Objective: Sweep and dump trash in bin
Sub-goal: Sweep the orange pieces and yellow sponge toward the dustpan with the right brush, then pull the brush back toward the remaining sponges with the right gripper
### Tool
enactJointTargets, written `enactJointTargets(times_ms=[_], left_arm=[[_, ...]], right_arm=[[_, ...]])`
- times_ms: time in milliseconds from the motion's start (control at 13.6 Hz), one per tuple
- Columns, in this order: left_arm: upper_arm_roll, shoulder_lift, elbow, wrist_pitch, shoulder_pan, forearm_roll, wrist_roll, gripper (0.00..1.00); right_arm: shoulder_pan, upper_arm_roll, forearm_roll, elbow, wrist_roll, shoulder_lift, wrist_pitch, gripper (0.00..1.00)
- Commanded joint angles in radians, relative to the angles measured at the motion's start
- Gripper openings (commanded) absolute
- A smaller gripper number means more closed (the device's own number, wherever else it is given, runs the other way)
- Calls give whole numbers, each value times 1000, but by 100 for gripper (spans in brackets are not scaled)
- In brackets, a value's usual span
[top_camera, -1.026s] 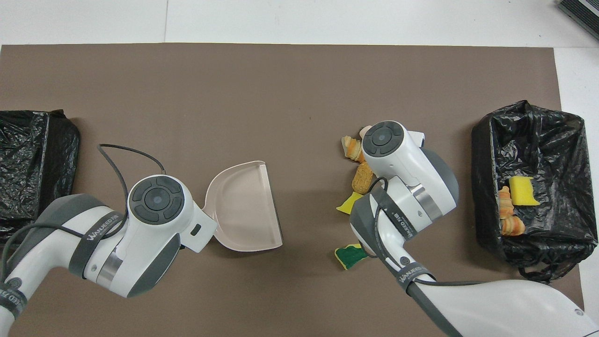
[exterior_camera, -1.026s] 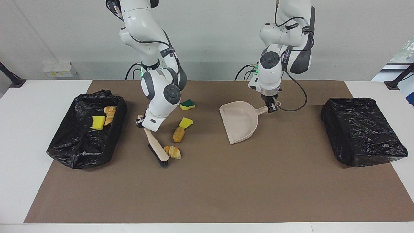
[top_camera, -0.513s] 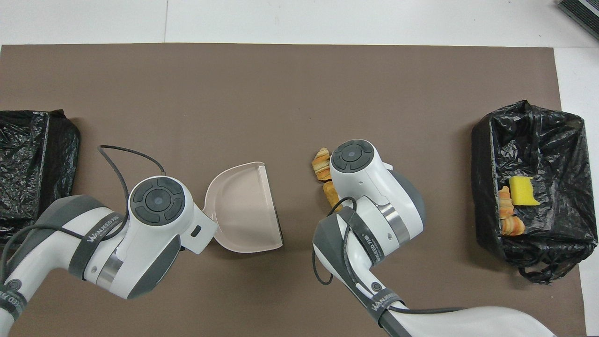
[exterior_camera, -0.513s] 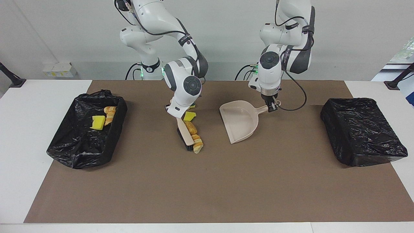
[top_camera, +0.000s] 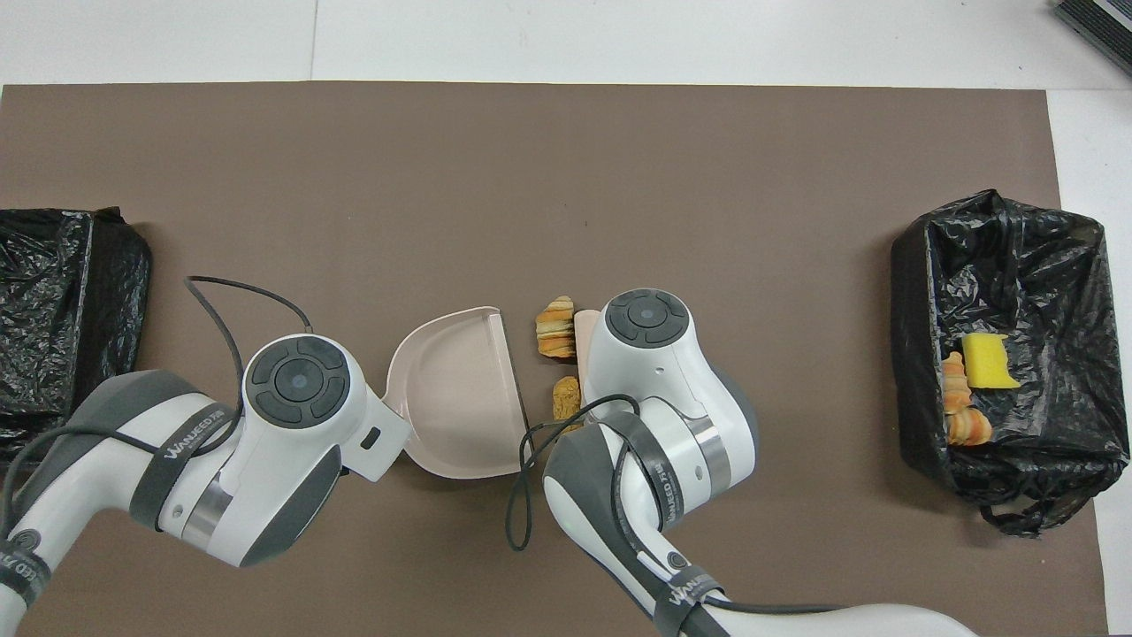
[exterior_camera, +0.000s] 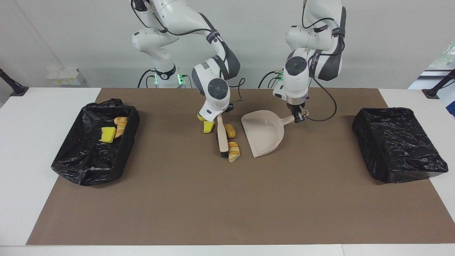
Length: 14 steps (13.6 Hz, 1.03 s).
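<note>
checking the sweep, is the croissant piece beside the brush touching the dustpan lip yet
Apart. In the facing view a strip of brown mat shows between the croissant piece and the dustpan lip; the overhead view shows the same gap. The piece lies against the brush head.

Right gripper (exterior_camera: 217, 116) holds the brush (exterior_camera: 223, 139) (bristles down) beside two bread pieces (exterior_camera: 233, 151) near the dustpan (exterior_camera: 263, 132).

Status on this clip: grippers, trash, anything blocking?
Right gripper shut on brush; left gripper shut on dustpan handle. Two bread scraps between brush and pan. Yellow sponge outside the brush.
</note>
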Motion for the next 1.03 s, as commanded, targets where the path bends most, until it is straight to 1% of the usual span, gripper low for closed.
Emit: enactJointTargets(times_ms=[0,220,366,513,586,660,733,806,879,953], left_arm=[[-7,-31,-34,-2,14,15,-3,0],[-7,-30,-35,-2,15,15,0,0],[-7,-30,-35,2,17,12,4,0],[-7,-30,-35,2,27,8,6,0],[-7,-30,-35,4,27,8,6,0],[-7,-28,-35,4,27,8,6,0],[-6,-28,-35,4,27,8,6,0],[-7,-28,-35,4,27,8,4,0],[-7,-30,-35,4,27,8,4,0],[-7,-30,-35,4,27,8,4,0]], right_arm=[[45,1,125,-72,-5,-30,96,0],[76,1,226,-77,-106,-39,112,0],[79,1,332,-77,-192,-47,112,0],[77,1,374,-77,-195,-85,104,0],[70,0,374,-75,-192,-113,90,0],[61,-9,365,-75,-189,-137,42,0],[26,-14,349,-68,-180,-150,-38,0],[-19,-14,308,-63,-169,-166,-105,0],[-50,-14,223,-63,-143,-188,-159,0],[-62,-14,158,-66,-69,-202,-201,0]])
